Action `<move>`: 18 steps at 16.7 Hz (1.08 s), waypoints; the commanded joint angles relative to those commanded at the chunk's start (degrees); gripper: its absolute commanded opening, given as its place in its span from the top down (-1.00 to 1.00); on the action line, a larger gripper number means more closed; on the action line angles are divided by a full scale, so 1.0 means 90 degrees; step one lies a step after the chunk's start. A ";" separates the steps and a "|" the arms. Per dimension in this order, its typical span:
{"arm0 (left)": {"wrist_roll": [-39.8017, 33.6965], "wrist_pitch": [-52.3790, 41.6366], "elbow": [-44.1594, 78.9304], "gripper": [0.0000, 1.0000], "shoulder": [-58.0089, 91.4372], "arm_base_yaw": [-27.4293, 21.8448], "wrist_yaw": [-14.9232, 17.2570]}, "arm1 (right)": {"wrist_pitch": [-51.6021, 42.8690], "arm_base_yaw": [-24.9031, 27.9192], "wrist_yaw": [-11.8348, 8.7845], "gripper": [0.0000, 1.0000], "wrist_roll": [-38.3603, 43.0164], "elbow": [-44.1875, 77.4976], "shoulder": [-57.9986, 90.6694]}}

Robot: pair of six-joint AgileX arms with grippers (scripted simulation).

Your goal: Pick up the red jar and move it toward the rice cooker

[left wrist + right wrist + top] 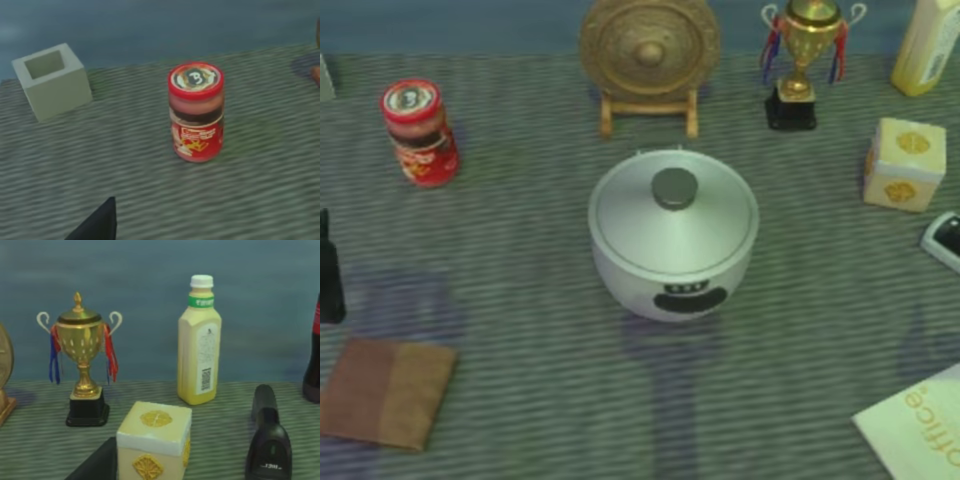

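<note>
Rendered tabletop test scene: grey woven table (520, 400) with rice cooker, cluttered with unrelated gong (650, 45), trophy (802, 50).

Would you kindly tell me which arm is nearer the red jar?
Left. Its wrist view faces the red jar close by; the right wrist view shows only the trophy side, far across the table.

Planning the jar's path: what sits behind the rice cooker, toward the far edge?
Behind the rice cooker stands a brass gong on a wooden stand. The red jar is off to the left. What the cooker holds is hidden by its lid.
</note>
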 joint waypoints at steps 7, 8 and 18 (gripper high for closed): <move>0.0981 -0.2202 0.4201 -1.00 0.3875 -0.0031 0.0231 | 0.0000 0.0000 0.0000 -1.00 0.0000 0.0000 0.0000; 0.1137 -0.2551 0.4873 -1.00 0.4485 -0.0034 0.0262 | 0.0000 0.0000 0.0000 -1.00 0.0000 0.0000 0.0000; 0.2638 -0.5926 1.1422 -1.00 1.0481 -0.0022 0.0473 | 0.0000 0.0000 0.0000 -1.00 0.0000 0.0000 0.0000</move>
